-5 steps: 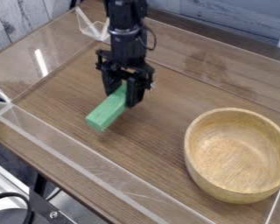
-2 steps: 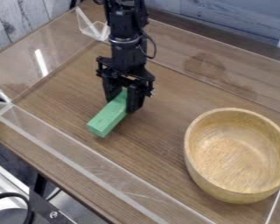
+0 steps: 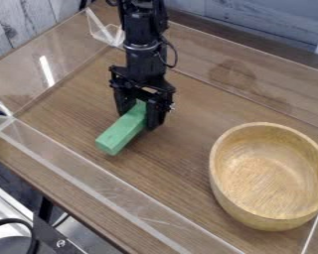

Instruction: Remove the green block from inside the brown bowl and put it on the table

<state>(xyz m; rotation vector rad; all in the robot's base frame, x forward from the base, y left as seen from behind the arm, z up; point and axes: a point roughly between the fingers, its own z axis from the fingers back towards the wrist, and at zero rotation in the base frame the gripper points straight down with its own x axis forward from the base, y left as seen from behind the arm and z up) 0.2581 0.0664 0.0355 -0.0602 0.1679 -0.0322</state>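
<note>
The green block (image 3: 118,135) lies flat on the table (image 3: 63,94), left of centre, with its far end reaching up between my gripper's fingers. My gripper (image 3: 142,117) points straight down over that end and its jaws stand open, a dark finger (image 3: 122,107) on either side of the block. At the right front sits the brown bowl (image 3: 226,147), with nothing inside it and well apart from the block and the gripper.
Low clear acrylic walls (image 3: 82,179) edge the tabletop at the front and left. The black arm (image 3: 144,30) rises from the gripper toward the back. Bare wood lies between the block and the bowl.
The jaws have spread slightly and the green block has settled a little lower onto the table. The arm has moved down a little.
</note>
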